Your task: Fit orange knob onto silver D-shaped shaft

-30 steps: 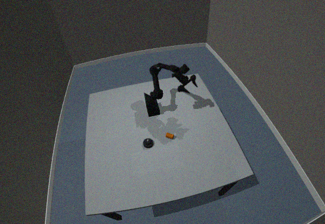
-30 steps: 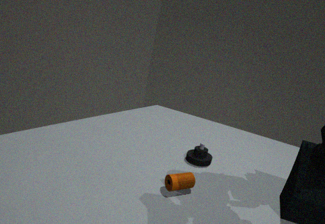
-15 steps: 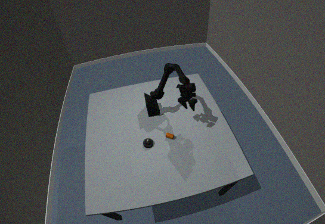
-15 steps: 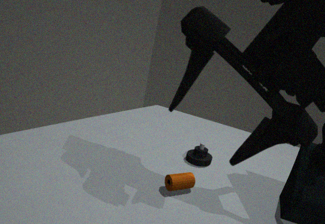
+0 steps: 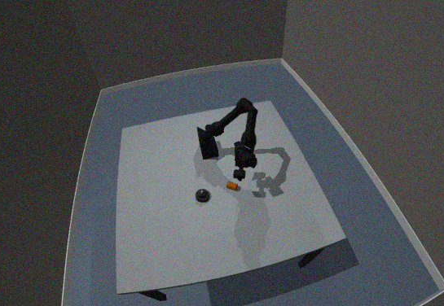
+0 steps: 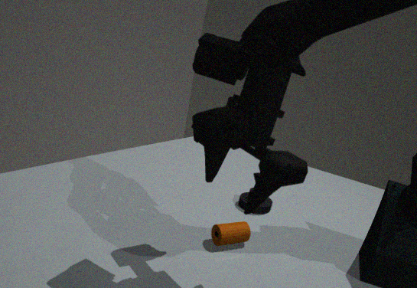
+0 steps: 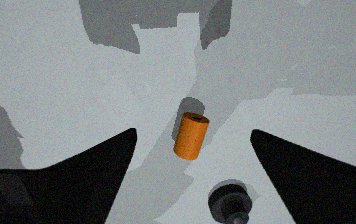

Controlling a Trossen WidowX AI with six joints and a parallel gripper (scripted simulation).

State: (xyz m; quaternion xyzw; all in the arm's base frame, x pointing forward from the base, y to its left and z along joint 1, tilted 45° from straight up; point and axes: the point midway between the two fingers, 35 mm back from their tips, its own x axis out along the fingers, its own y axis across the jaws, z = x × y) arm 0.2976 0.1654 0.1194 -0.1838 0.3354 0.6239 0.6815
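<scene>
The orange knob (image 5: 232, 185) (image 6: 232, 233) (image 7: 191, 137) lies on its side on the table. Its dark hole shows at one end, at the left end in the exterior view and at the upper end in the wrist view; the hole's flat side cannot be made out. The dark round pedestal (image 5: 202, 195) (image 6: 262, 207) (image 7: 220, 202) stands near the knob. Its shaft (image 7: 239, 218) shows at the bottom edge of the wrist view and is hidden behind a finger in the exterior view. My gripper (image 6: 228, 196) (image 7: 193, 134) is open and empty, above the table, with the knob below and between the fingertips in the wrist view.
The white table (image 5: 160, 244) (image 6: 17, 214) carries the arm's black base (image 5: 208, 144) (image 6: 392, 237) behind the knob and pedestal. Shadows of the arm fall across the table around the knob. A blue floor (image 5: 87, 228) surrounds the table.
</scene>
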